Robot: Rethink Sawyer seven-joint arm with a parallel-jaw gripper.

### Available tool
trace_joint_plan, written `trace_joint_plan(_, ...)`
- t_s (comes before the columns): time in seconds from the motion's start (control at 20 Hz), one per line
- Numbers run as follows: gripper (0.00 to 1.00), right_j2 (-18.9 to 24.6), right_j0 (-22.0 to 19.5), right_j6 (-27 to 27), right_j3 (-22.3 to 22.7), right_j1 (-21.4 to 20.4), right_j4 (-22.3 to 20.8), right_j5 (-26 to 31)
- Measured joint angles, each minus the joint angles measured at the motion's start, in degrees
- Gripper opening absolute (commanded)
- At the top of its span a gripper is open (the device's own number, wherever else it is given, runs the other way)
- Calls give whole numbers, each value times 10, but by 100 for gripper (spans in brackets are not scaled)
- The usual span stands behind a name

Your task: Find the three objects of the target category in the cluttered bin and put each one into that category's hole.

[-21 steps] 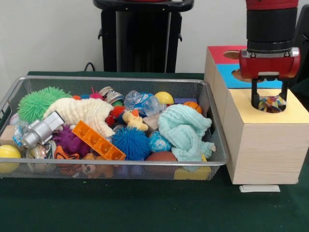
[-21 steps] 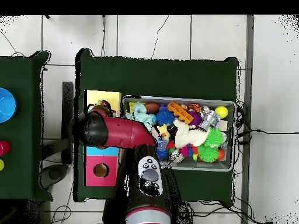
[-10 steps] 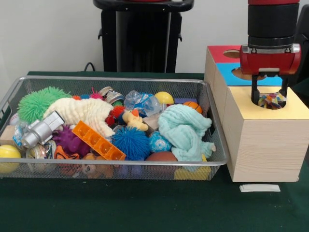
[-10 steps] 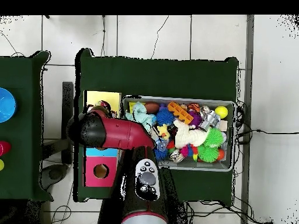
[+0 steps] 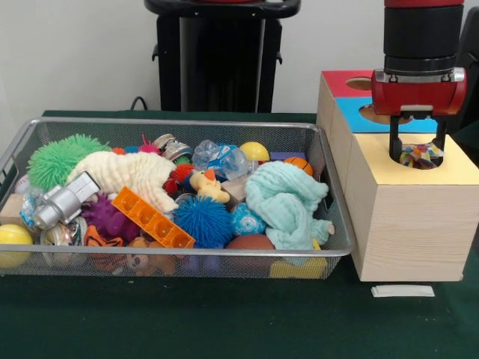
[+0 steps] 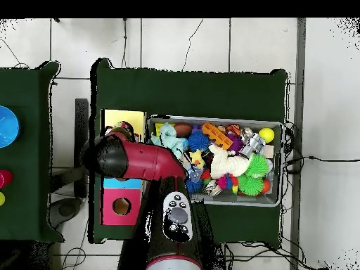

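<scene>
The gripper point(image 5: 418, 153) hung over the yellow end of the wooden box point(image 5: 404, 232), right above the yellow hole point(image 5: 420, 159). Its two black fingers point(image 5: 394, 149) stood apart, one on each side of the hole. A little colourful ball point(image 5: 419, 155) sat between them, down in the mouth of the hole. I could not tell if the fingers were touching it or had let it go.

The blue hole point(image 5: 372, 114) and the red hole point(image 5: 359, 84) sat further back on the box top. The wire bin point(image 5: 179, 126) was just beside the box and full of toys, like a green spiky ball point(image 5: 60, 157), an orange block point(image 5: 152, 218) and a light blue cloth point(image 5: 286, 202).

To do this step well, I think the arm should keep straight above the hole and open wide, so the ball falls right in. It should go up without bumping the edge of the hole. Then it can go look in the bin for more.
</scene>
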Motion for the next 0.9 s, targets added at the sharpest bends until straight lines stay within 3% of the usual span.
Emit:
trace_joint_plan(0.7, 100, -11, 9, 0, -1, -4, 4, 9)
trace_joint_plan(0.9, 100, -37, 28, 0, -12, -16, 4, 59)
